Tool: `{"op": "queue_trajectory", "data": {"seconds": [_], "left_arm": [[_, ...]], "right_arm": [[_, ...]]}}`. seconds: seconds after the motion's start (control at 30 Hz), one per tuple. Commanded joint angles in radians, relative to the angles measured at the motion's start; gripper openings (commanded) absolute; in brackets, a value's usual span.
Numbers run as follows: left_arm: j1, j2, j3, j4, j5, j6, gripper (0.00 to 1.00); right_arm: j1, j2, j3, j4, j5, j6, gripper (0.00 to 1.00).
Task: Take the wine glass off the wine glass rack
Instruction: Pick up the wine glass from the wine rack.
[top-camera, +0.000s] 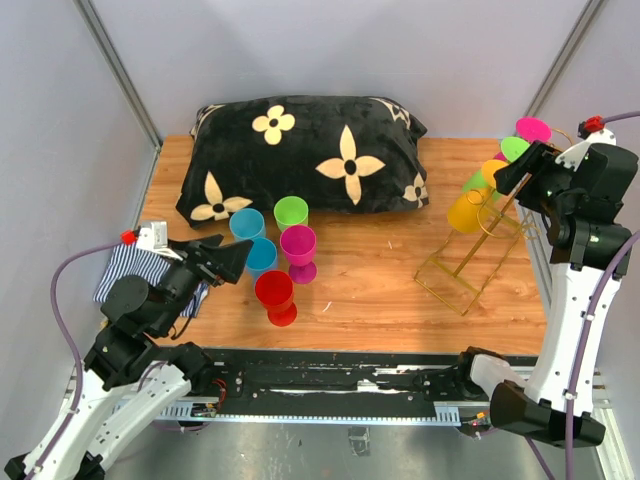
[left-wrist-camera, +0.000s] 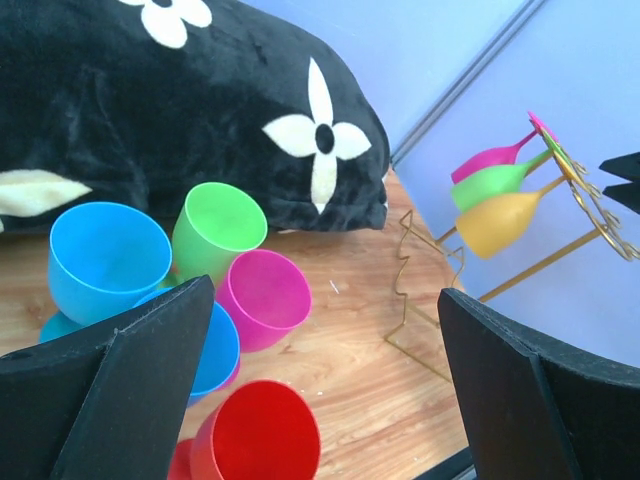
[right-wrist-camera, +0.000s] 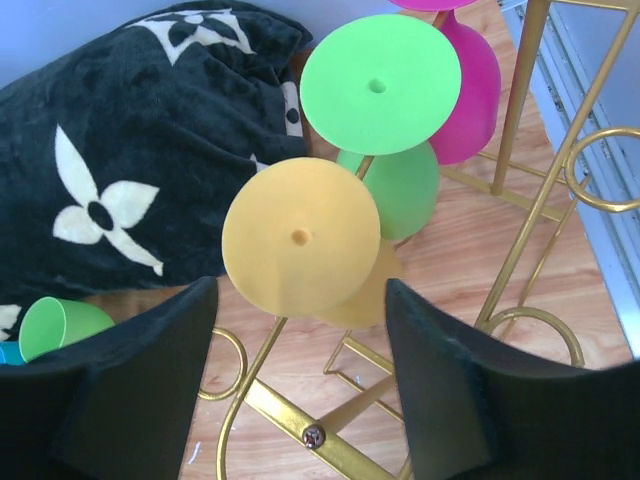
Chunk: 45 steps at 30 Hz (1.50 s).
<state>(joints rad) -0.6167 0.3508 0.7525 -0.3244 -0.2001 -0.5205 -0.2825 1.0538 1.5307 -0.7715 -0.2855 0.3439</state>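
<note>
I have the white-and-black left arm (top-camera: 130, 345) folded low at 8 o'clock, its black 2-finger left gripper (top-camera: 232, 258) pointing toward 2 o'clock, jaws spread wide. The right arm (top-camera: 570, 310) stands tall at 3 o'clock, right gripper (top-camera: 512, 172) aimed toward 8 o'clock, jaws parted.

3 wine glasses (right-wrist-camera: 300, 237) on gold rack (right-wrist-camera: 519, 100)

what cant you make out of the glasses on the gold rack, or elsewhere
Right wrist: yellow plastic wine glass, stem hidden behind its round foot.
Right wrist: pink plastic wine glass, foot cut by top edge.
Top view: blue-striped cloth, mostly under the left arm.
</note>
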Motion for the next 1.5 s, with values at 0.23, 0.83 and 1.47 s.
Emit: {"op": "queue_trajectory", "data": {"seconds": [0.23, 0.83, 1.47], "left_arm": [[0.006, 0.036, 0.015, -0.072, 0.037, 0.002, 1.00], [0.006, 0.022, 0.011, -0.070, 0.036, -0.003, 1.00], [0.006, 0.015, 0.051, -0.100, 0.022, 0.013, 1.00]], "right_arm": [[-0.058, 0.003, -0.070, 0.085, -0.018, 0.056, 0.59], [-0.069, 0.039, -0.107, 0.172, -0.055, 0.122, 0.51], [-0.097, 0.005, -0.176, 0.216, -0.110, 0.193, 0.36]]}}
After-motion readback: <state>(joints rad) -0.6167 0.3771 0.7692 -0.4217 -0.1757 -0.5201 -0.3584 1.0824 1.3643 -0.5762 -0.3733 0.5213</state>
